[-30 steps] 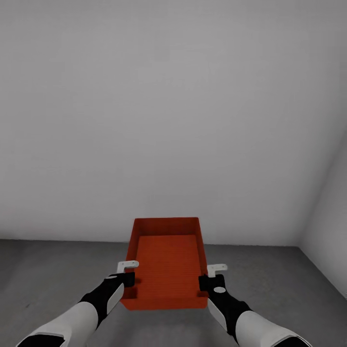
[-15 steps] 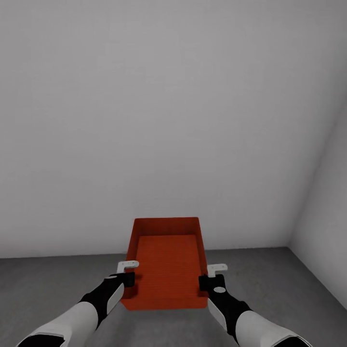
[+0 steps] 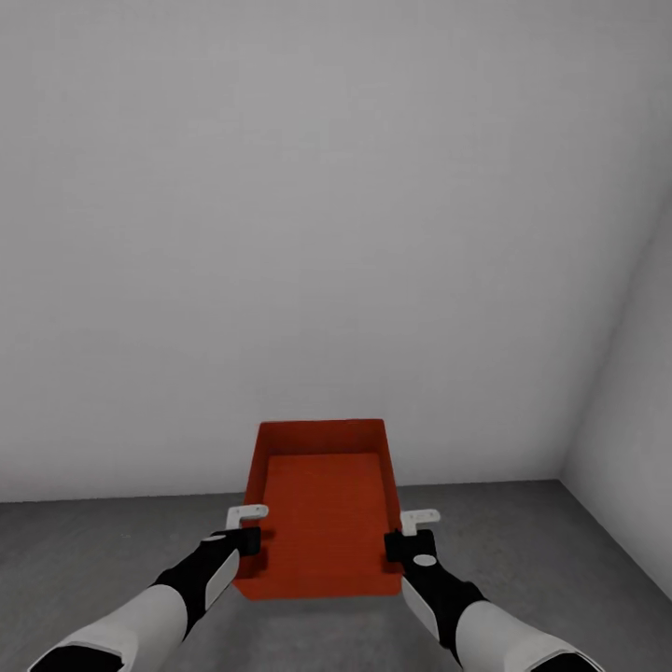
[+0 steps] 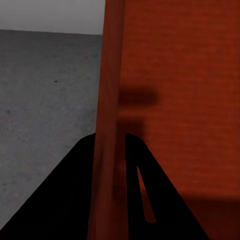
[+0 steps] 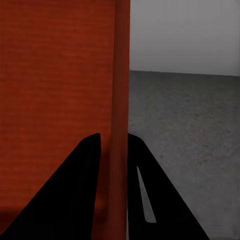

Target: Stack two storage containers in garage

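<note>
Red-orange rectangular open-top bin (image 3: 322,509) hung above grey concrete floor (image 3: 84,551), fingers pinching thin side walls; it could slip.

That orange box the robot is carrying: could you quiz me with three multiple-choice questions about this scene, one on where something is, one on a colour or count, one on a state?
1. Where is the storage container?
A. Between the two hands, above the grey floor
B. Resting on a wooden table
C. Leaning against the wall

2. How many containers can be seen?
A. One
B. Two
C. Three

3. How does each hand hold it?
A. Flat beneath its base
B. Fingers clamped over a side wall
C. Open beside it, apart from it

Answers:
1. A: the head view has the left hand and right hand at its long sides, with the floor below.
2. A: a single red-orange bin appears.
3. B: in both wrist views a dark finger sits on either side of the thin wall.
</note>
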Motion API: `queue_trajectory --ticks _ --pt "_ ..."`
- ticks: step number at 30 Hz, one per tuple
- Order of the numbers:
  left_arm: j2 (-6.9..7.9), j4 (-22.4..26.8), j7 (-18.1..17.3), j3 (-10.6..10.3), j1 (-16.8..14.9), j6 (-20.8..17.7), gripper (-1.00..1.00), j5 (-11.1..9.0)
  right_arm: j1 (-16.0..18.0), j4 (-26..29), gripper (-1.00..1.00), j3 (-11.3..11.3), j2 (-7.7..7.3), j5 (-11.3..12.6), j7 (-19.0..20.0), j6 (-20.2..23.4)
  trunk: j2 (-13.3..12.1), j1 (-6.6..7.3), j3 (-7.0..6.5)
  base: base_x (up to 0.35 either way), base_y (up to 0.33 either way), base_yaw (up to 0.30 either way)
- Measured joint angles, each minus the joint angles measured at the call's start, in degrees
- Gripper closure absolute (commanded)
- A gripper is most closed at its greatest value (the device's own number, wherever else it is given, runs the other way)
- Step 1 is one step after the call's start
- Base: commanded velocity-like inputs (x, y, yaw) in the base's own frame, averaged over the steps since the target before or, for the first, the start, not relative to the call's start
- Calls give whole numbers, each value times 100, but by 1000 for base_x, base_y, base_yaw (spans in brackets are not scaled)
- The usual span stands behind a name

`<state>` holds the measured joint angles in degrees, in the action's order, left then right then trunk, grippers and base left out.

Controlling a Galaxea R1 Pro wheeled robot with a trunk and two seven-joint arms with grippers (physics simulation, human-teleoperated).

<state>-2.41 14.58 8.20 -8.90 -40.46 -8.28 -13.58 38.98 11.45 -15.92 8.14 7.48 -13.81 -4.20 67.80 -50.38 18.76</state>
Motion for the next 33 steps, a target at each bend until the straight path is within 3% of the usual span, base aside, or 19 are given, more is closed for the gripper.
queue_trajectory --ticks 7,25,26,33 --pt "-12 -19 -41 181 1 -61 100 216 0 -62 100 129 28 -89 10 11 0 0 1 0 0 0" --pt "-17 -19 -45 231 1 -54 100 245 1 -38 100 275 39 -257 20 35 0 0 142 0 0 23" --pt "-44 -25 -47 413 1 -69 100 436 0 -40 100 -146 1 198 -12 27 0 0 151 0 0 63" --pt "-48 -29 -48 433 1 -62 100 453 0 -32 100 -175 -5 224 -14 30 39 -21 231 0 0 65"
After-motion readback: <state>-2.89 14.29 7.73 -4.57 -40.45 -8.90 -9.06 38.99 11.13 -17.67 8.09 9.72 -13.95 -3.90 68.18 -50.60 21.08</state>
